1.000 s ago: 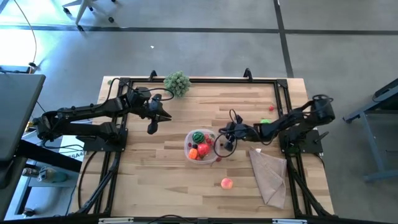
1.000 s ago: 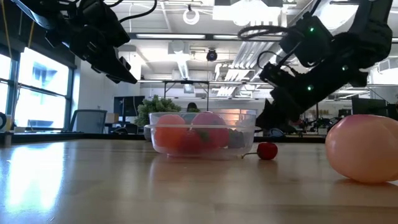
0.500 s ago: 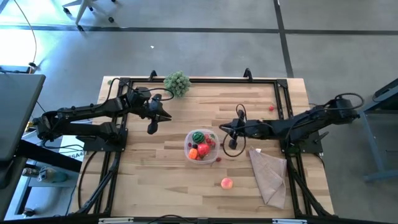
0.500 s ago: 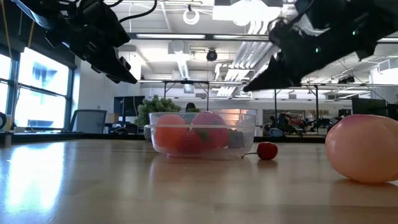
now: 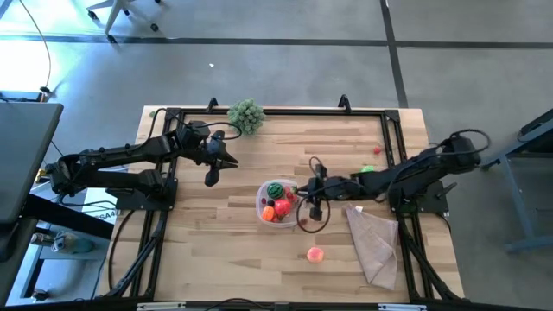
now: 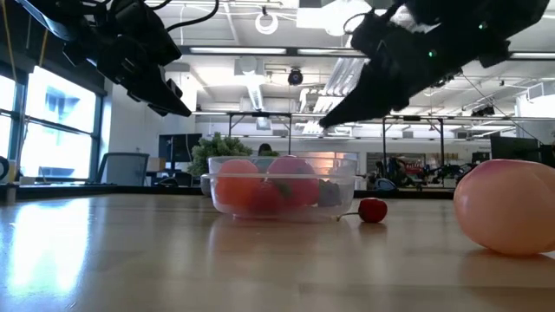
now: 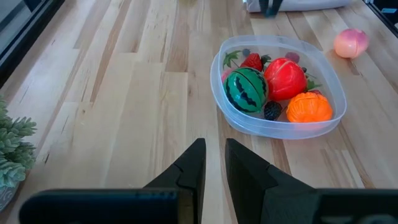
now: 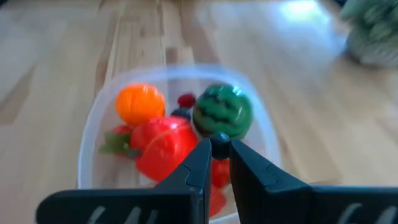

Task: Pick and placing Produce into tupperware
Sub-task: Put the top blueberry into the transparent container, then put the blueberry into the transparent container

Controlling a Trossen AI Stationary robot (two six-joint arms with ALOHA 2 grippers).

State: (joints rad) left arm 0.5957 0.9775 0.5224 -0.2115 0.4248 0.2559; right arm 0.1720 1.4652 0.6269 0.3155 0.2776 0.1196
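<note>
Right gripper [image 5: 298,192] has swung in from just beside the tub to its rim, after lifting off the table a second ago; left arm unchanged, cherry on the table unmoved.

Right wrist view: jaws nearly closed on a small dark round piece [image 8: 219,145], pinched at the fingertips above the tub [image 8: 93,118]. What kind of produce it is, cannot tell.

Tub sits mid-table. Inside: a watermelon [image 7: 245,89], a tomato [image 7: 285,78], an orange [image 7: 309,107], a strawberry [image 7: 252,61], a dark berry [image 7: 272,110].

Still loose: a peach [image 5: 315,254] on the near boards, a cherry [image 6: 372,210] just beside the tub, a small red piece [image 5: 378,150] and a green piece [image 5: 368,168] near the right arm's base.

Left gripper [image 7: 211,163] hovers well left of the tub, jaws closed, empty.

Step, as judged: carry-over, release pending. Next move calls for centring over the tub, opening the jaws, then going for a loose piece.

No brands, labels or writing legible.
</note>
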